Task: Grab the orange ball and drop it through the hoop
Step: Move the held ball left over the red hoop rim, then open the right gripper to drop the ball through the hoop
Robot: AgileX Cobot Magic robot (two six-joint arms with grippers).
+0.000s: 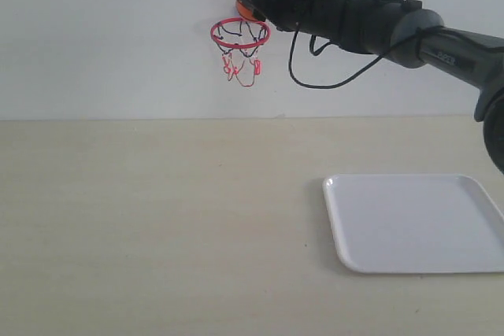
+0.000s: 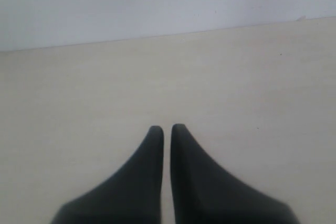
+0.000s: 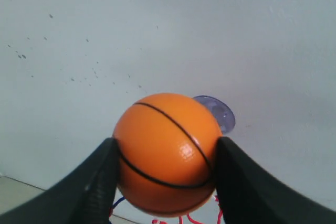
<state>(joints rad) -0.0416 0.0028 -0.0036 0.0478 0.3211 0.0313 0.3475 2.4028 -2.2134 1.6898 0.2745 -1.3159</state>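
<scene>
The hoop (image 1: 240, 33) hangs on the white wall, its red ring level and its dark and red net dangling below. My right gripper (image 1: 250, 4) is shut on the orange ball (image 1: 246, 9), holding it just above the ring's back edge. Up close, the ball (image 3: 167, 153) sits squeezed between the two black fingers (image 3: 102, 174), with the clear suction cup (image 3: 218, 111) behind it and bits of net (image 3: 184, 219) below. My left gripper (image 2: 167, 128) hovers over the bare table, jaws nearly touching, holding nothing. It is out of the exterior view.
A white rectangular tray (image 1: 413, 223) lies on the pale table at the right. The right arm (image 1: 394, 29) stretches in from the upper right with a black cable loop (image 1: 315, 76) hanging under it. The wall stands right behind the hoop.
</scene>
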